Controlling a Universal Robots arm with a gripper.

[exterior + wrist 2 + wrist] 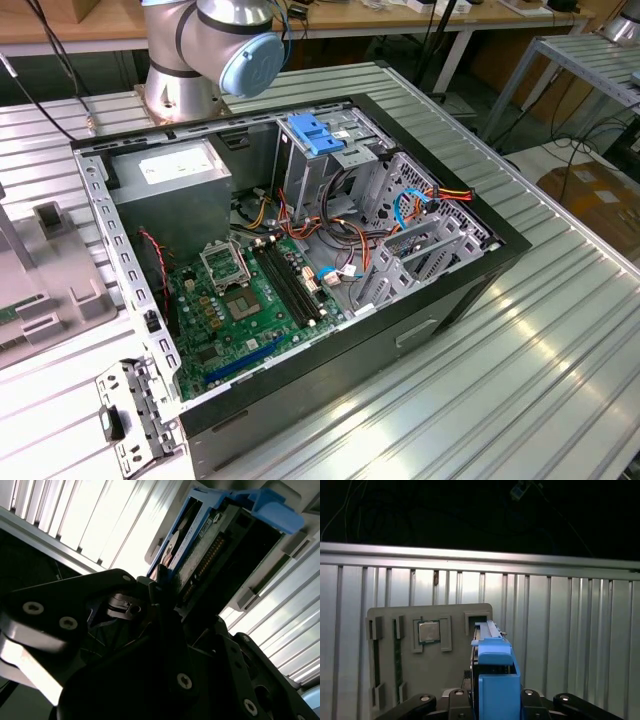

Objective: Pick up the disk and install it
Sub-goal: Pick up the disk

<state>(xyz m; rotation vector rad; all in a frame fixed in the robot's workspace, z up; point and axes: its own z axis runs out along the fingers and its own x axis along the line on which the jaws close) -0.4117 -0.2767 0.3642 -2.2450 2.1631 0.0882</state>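
Gripper (496,699) straddling disk (495,672), seemingly clamped, at grey tray (420,680)

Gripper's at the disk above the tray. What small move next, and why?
Probably a short, straight move away from the grey tray, toward the open computer case. In the first wrist view the gripper flanks the disk, which is already out of the tray's slot; it still has to go into the case.
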